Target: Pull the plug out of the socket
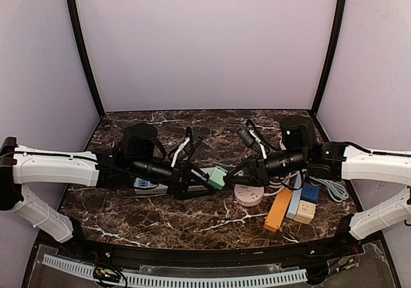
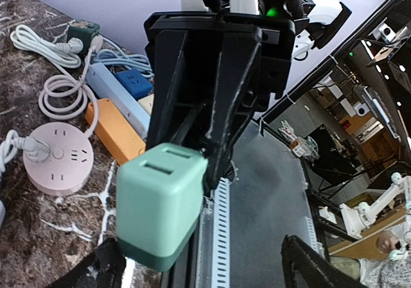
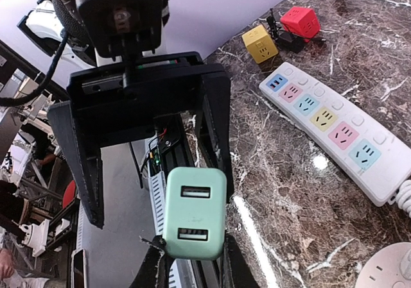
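A mint-green plug block (image 1: 217, 176) with two USB slots hangs in the air between the two arms. My right gripper (image 3: 192, 262) is shut on it, its fingers pressing the block's (image 3: 194, 212) lower sides. In the left wrist view the block (image 2: 160, 204) fills the lower middle. My left gripper (image 2: 202, 262) is open wide, with its fingertips (image 2: 106, 262) apart from the block. A white socket strip (image 3: 334, 127) with coloured outlets lies flat on the marble; no plug sits in its visible outlets. It is mostly hidden under the left arm in the top view (image 1: 146, 184).
A round pink socket (image 1: 249, 194) with a white cord, an orange strip (image 1: 278, 210) and a light blue strip (image 1: 294, 203) lie front right. A yellow cube (image 3: 260, 43) and a red cube (image 3: 300, 22) sit at the left. The front table edge rail (image 2: 221, 237) is close.
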